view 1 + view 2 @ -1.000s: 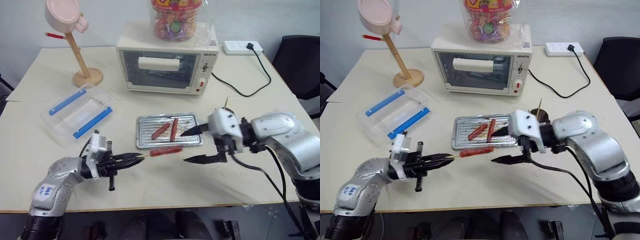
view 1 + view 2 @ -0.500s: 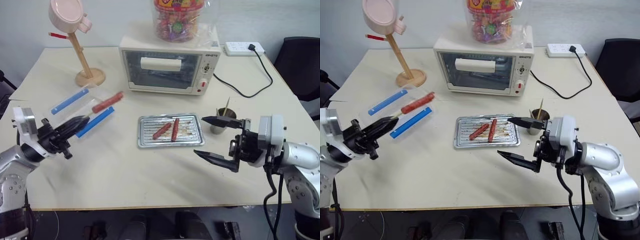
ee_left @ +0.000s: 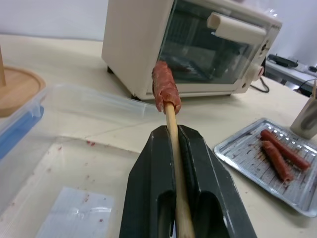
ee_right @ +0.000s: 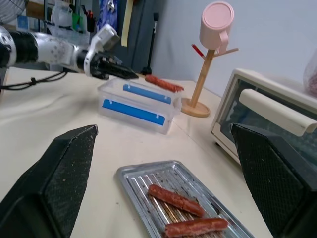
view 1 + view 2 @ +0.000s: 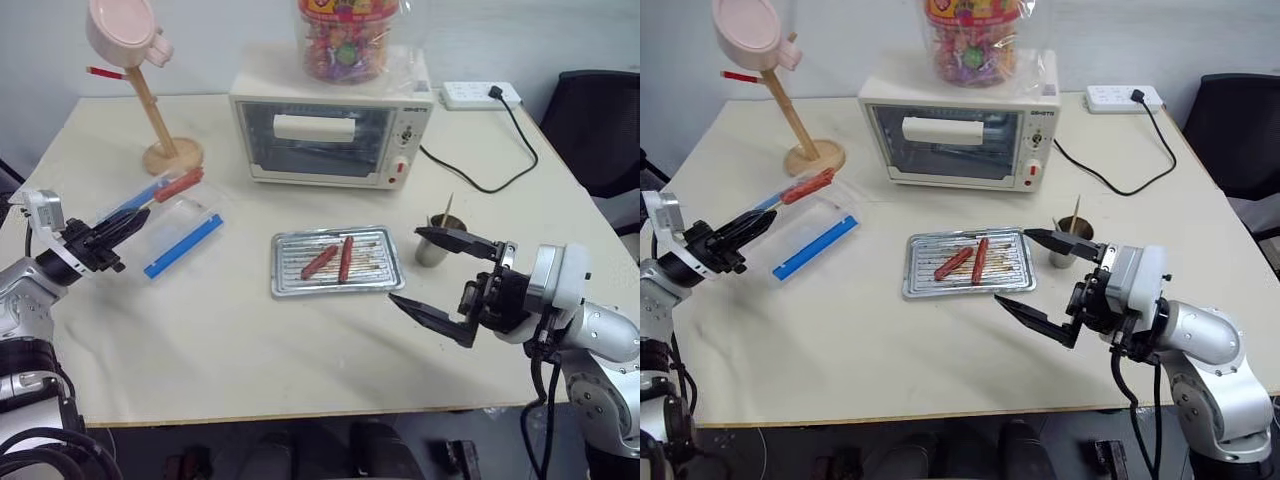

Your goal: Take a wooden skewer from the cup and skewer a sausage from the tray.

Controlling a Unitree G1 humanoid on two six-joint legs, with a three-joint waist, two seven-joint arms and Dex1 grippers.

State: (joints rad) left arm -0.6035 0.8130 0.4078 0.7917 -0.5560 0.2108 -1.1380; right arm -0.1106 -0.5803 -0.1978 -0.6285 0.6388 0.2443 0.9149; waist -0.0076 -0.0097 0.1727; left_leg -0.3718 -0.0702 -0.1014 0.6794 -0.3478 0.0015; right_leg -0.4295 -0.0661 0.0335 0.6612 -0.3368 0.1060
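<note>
Over the clear plastic box [image 5: 160, 225], your left end effector [image 5: 128, 222] is clamping the wooden skewer [image 3: 174, 148], its tip hidden inside the sausage [image 5: 178, 185]; your right end effector [image 5: 440, 272] is gaping empty beside the tray [image 5: 337, 262].

Right gripper [image 4: 163, 148] is standing with its two black fingers [image 4: 54, 178] spread wide, nothing between them. Beyond them the tray [image 4: 133, 184] is lying on the table, carrying two sausages. Farther off, the left gripper [image 4: 116, 69] is pinching the wooden skewer [image 4: 140, 76], holding a sausage [image 4: 163, 83] above the clear plastic box [image 4: 138, 104]. A pink cup [image 4: 216, 19] is hanging on a wooden stand beside the toaster oven [image 4: 267, 111].
</note>
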